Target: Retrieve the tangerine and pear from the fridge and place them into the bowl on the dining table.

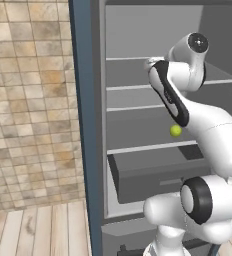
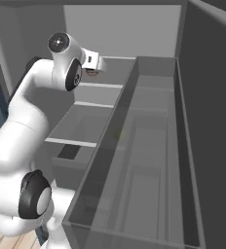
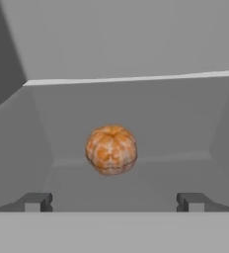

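Observation:
The tangerine [image 3: 111, 149], orange and ribbed, rests on a grey shelf of the open fridge [image 1: 88, 125], straight ahead of my gripper [image 3: 114, 201]. The gripper is open: its two dark fingertips [image 3: 35, 201] stand wide apart, short of the fruit, with nothing between them. The arm reaches in at the height of the upper shelves, and its hand [image 2: 93, 61] is over a shelf edge. The pear [image 1: 175, 130], small and yellow-green, sits on a lower shelf, partly behind my forearm. The bowl and the dining table are out of view.
A grey drawer [image 1: 158, 175] sits under the pear's shelf. A long translucent grey door bin [image 2: 134, 170] runs along the right of the arm. A tan tiled wall [image 1: 33, 100] and wooden floor [image 1: 38, 230] lie left of the fridge.

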